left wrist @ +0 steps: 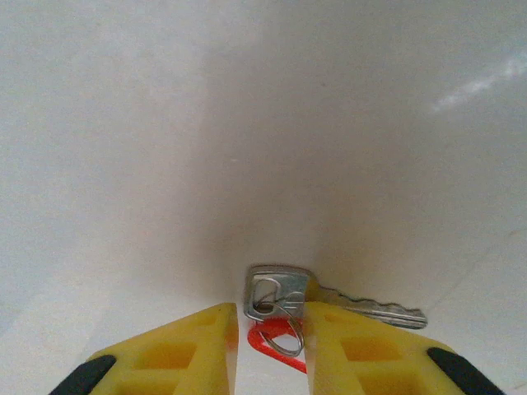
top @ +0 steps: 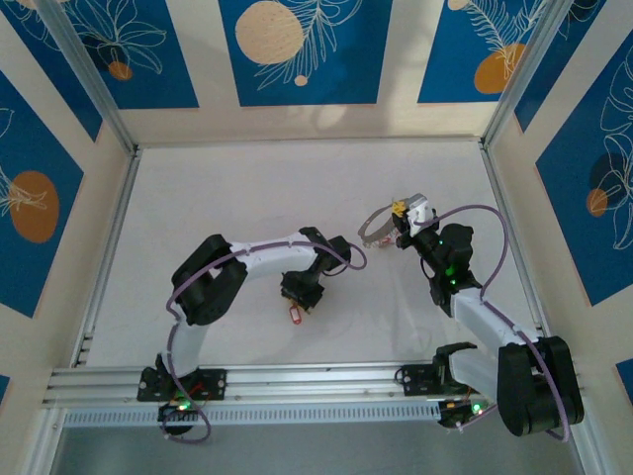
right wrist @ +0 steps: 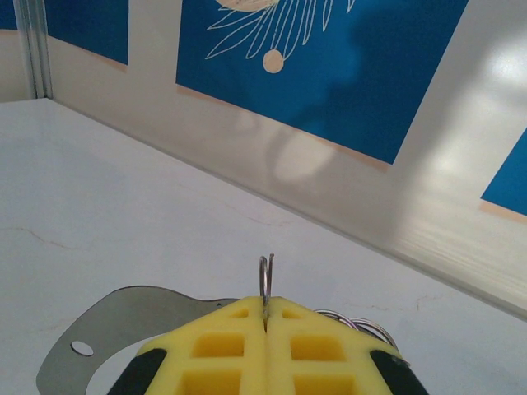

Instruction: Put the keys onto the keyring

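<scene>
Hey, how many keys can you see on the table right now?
1. One key with a red tag lies on the table between the left hand's fingers. More may hang hidden on the ring in the right hand.

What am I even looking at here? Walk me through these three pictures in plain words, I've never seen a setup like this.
These are two robot arms bolted at the near edge of a white table. The overhead picture looks down from above and behind them. The other two come from small cameras on each arm's wrist, so the yellow fingers belong to the arm itself.

The left gripper hangs over a small silver key with a red tag lying on the table. Its fingers straddle the key's head, part open, not clearly clamped.

The right gripper is shut on the thin wire keyring, lifted near the back of the table. A flat metal plate hangs beside it.
</scene>
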Controlling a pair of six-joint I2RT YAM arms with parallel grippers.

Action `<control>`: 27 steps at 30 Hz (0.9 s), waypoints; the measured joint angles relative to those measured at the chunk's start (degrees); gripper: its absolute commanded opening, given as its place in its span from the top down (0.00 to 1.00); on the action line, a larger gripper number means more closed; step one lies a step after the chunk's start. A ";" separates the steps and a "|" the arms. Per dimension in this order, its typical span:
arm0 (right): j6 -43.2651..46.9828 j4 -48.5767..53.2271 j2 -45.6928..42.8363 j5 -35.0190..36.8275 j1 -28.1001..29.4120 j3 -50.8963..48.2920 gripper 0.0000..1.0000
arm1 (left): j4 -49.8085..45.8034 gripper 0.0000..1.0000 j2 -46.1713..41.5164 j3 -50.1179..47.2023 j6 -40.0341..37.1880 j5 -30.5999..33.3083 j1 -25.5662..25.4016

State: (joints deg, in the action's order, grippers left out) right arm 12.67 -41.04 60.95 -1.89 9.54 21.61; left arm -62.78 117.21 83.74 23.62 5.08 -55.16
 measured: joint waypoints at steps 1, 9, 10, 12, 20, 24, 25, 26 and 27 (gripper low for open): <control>0.00 -0.02 0.00 0.00 0.00 0.00 1.00 | -0.15 0.75 0.00 0.00 0.00 0.48 0.00; 0.00 -0.02 0.00 0.00 0.17 0.00 1.00 | -1.14 0.78 0.00 0.00 -0.02 3.78 0.00; 0.00 -0.04 0.00 0.00 0.24 0.00 1.00 | -1.14 0.79 0.00 0.00 -0.02 3.93 0.00; 0.00 -0.02 0.00 0.00 0.26 0.00 1.00 | -1.16 0.81 0.00 0.00 -0.07 4.04 0.00; 0.00 0.00 0.00 0.00 0.35 0.00 1.00 | -1.09 0.79 0.00 -0.07 0.00 4.04 0.09; 0.00 0.00 0.00 0.00 0.55 0.00 1.00 | -1.03 0.79 0.00 -0.63 0.02 3.98 0.44; 0.00 0.00 0.00 -0.02 0.55 0.00 1.00 | -1.01 0.79 0.00 -0.79 0.02 3.96 0.57; 0.00 0.00 0.00 -0.02 0.55 0.00 1.00 | -0.98 0.79 0.00 -0.83 0.00 3.93 0.68; 0.00 0.00 0.00 -0.02 0.55 0.00 1.00 | -0.94 0.78 0.00 -0.87 0.02 3.87 0.70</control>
State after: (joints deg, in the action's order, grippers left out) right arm 12.67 -41.04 60.95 -1.91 10.09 21.61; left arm -63.72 117.21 82.87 23.64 8.95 -54.46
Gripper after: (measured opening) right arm 0.061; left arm 0.214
